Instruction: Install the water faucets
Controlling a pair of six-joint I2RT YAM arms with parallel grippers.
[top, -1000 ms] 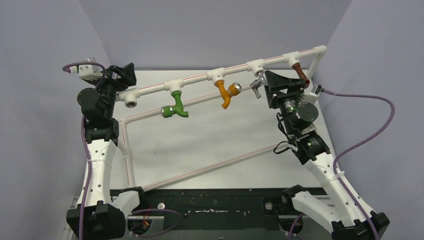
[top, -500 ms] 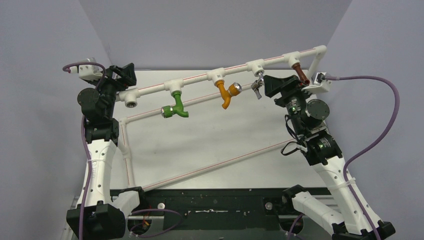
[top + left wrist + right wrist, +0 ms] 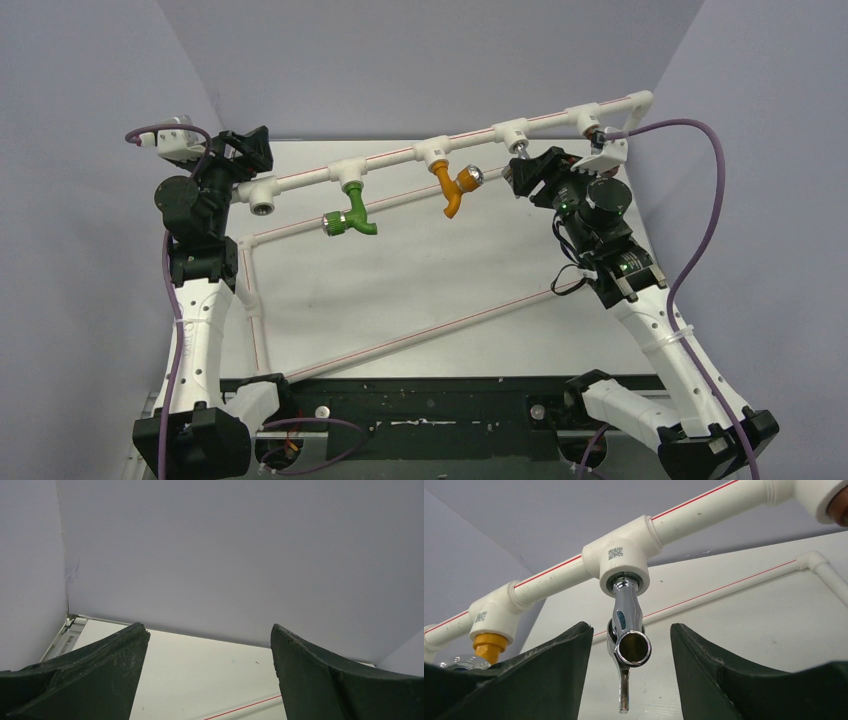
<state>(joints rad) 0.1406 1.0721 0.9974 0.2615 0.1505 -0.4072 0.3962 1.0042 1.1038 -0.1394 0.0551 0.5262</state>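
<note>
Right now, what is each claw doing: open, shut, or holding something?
Left gripper: open, holding nothing.
Right gripper: open around the chrome faucet, not gripping it.

Soft even light, faint shadows, sharp thru-out — glare on chrome tap (image 3: 626, 630)

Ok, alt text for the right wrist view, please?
A small shiny chrome tap hangs from a white plastic T-fitting on a red-striped white pipe, between the open dark fingers of the right gripper, with a gap on each side. An orange tap's top shows at left.
</note>
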